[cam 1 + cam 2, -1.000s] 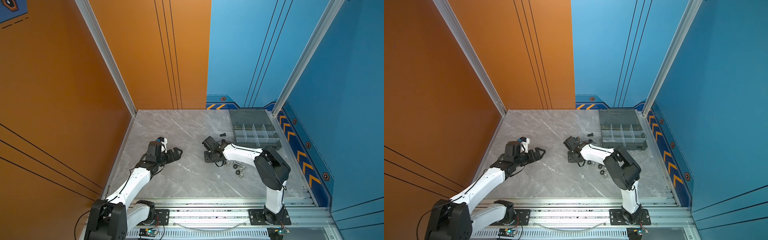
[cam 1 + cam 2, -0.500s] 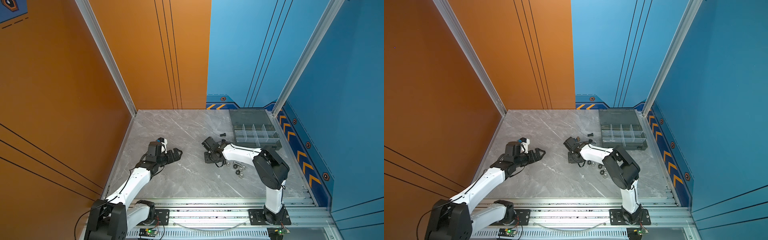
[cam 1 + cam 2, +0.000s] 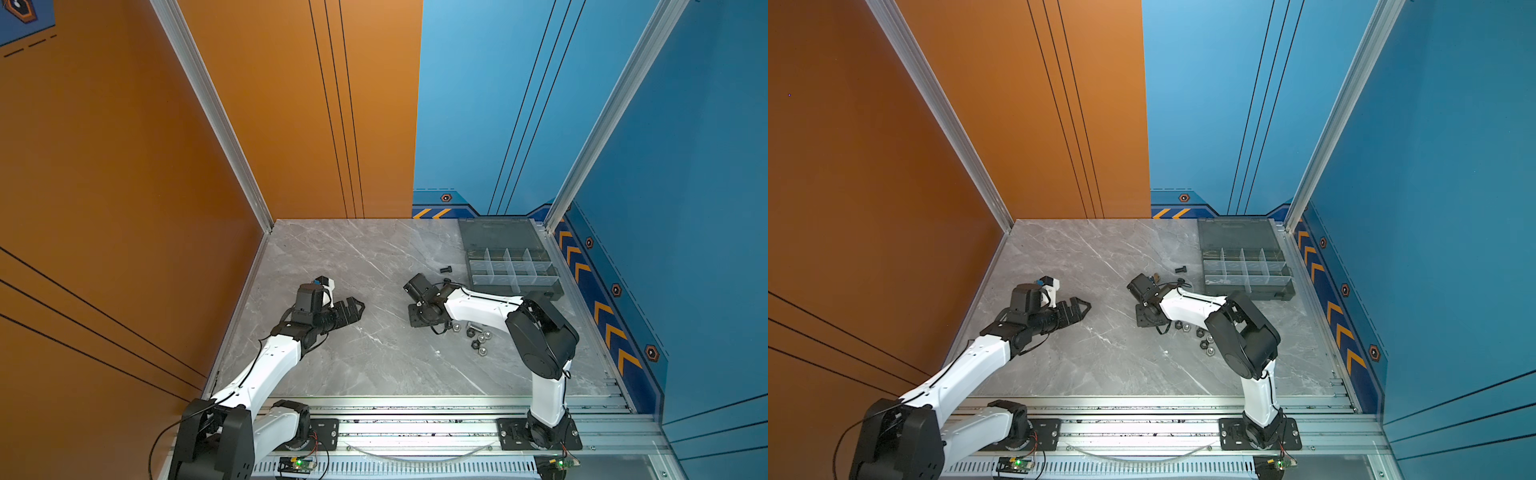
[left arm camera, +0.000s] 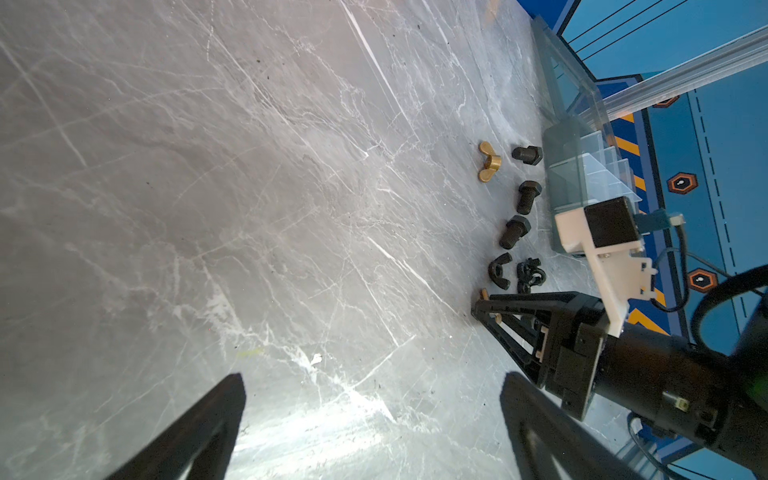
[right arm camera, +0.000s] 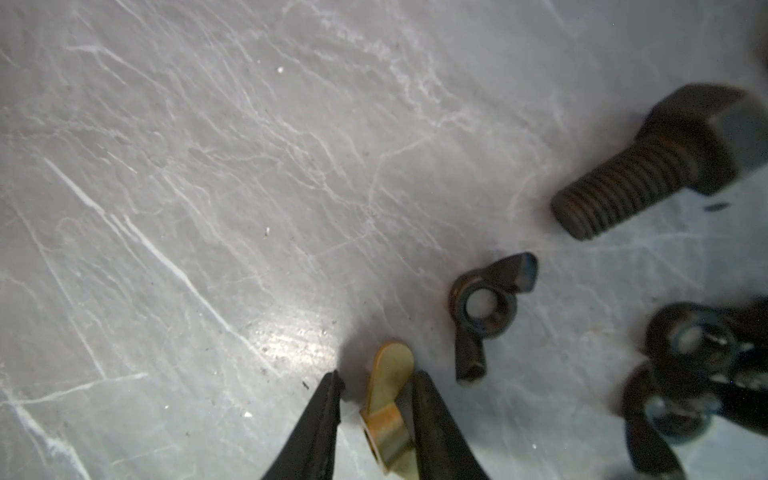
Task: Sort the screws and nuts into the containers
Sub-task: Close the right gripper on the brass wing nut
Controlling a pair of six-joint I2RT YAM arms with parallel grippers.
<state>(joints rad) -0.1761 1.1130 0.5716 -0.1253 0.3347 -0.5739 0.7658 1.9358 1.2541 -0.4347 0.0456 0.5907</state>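
Left of the worktop's (image 3: 374, 365) middle, the left arm's fingers (image 3: 352, 308) hang wide open over bare marble, holding nothing and much the farther pair from the target. Near the middle, the right arm's fingers (image 5: 320, 432) stand narrowly parted astride a brass wing nut (image 5: 388, 409) lying on the worktop, one finger seemingly touching it, the other just short, not yet clamped. Its long axis runs along the fingers, so closing would likely pinch its narrow width, and the compartmented box (image 3: 515, 286) sits beyond, in the far right corner.

No lettering is legible; orange chevrons (image 3: 604, 311) and hexagon badges (image 3: 616, 289) mark the blue wall (image 3: 685, 166).
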